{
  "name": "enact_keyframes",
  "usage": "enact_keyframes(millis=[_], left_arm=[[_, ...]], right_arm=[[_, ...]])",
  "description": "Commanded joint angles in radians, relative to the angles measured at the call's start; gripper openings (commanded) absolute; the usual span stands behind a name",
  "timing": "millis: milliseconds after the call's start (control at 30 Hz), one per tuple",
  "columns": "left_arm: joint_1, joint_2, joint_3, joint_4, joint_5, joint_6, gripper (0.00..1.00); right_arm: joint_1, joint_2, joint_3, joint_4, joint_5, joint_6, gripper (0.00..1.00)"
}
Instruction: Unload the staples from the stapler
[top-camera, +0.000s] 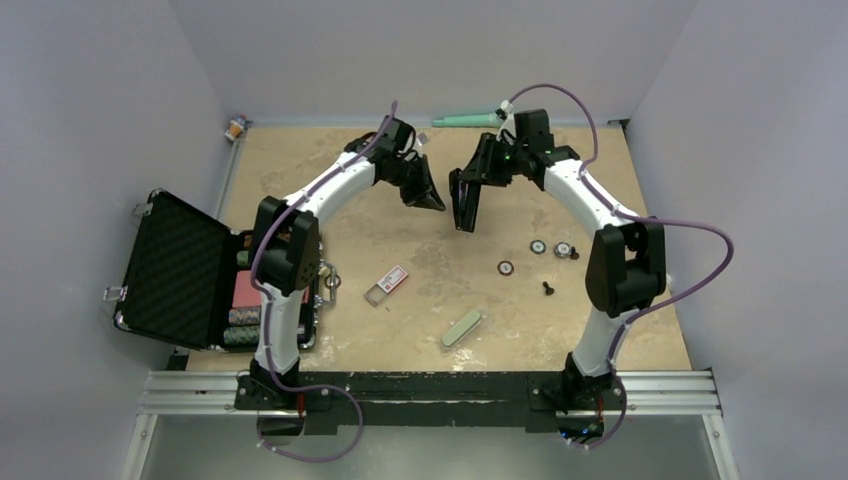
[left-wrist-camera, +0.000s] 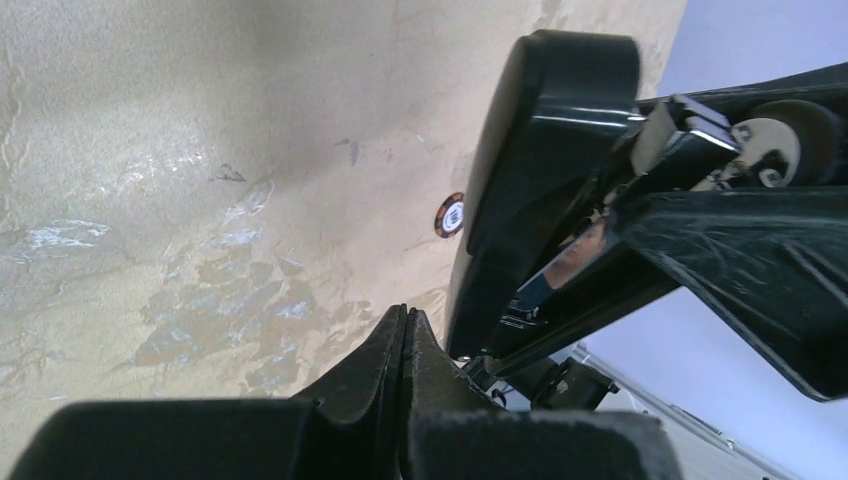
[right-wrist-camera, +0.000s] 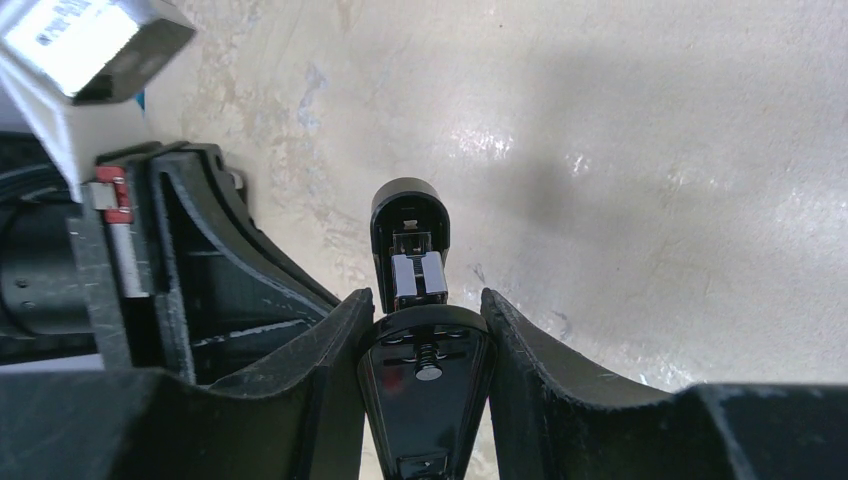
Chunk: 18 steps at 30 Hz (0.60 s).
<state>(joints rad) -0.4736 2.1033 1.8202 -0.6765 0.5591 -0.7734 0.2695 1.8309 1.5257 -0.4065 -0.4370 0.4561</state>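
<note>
Right gripper (right-wrist-camera: 425, 305) is seen partly open, its two fingers (right-wrist-camera: 335, 345) pressed against the sides of the stapler (right-wrist-camera: 425, 395), which is clamped between them. The stapler is held on end, raised over the far middle of the table (top-camera: 420, 330). It is hinged open: the black top part is caught in the grip, and the slim magazine arm reaches away from the wrist camera towards the table. A silvery metal piece is seen inside the magazine channel, but whether it is the staples cannot be told, and no loose strip can be made out on the table.

Left gripper (left-wrist-camera: 405, 325) is closed, its fingers brought fully together with nothing seen between them. From the left wrist its tips are seen just beside the lower edge of the stapler; whether they touch it cannot be told. From above, the two grippers are seen near each other, the left one just to the left of the stapler.

Nearer the arms, a clear box (top-camera: 388, 284) with a red-and-white label and a green piece (top-camera: 461, 327) are lain flat on the table, well apart from the stapler. Three round chips (top-camera: 538, 247) are scattered near the right arm. An open black case (top-camera: 175, 265) is set at the table's left edge.
</note>
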Motion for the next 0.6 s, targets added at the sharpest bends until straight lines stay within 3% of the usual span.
enact_keyframes(millis=[0, 200, 567], left_arm=[[0.0, -0.005, -0.003, -0.011, 0.027, 0.028, 0.0], [0.016, -0.082, 0.078, -0.05, -0.037, 0.063, 0.02], [0.052, -0.011, 0.308, -0.046, 0.008, -0.034, 0.0]], right_arm=[[0.007, -0.033, 0.052, 0.073, -0.042, 0.029, 0.0], [0.008, -0.05, 0.014, 0.057, -0.067, 0.007, 0.0], [0.016, -0.087, -0.053, 0.064, -0.116, -0.012, 0.0]])
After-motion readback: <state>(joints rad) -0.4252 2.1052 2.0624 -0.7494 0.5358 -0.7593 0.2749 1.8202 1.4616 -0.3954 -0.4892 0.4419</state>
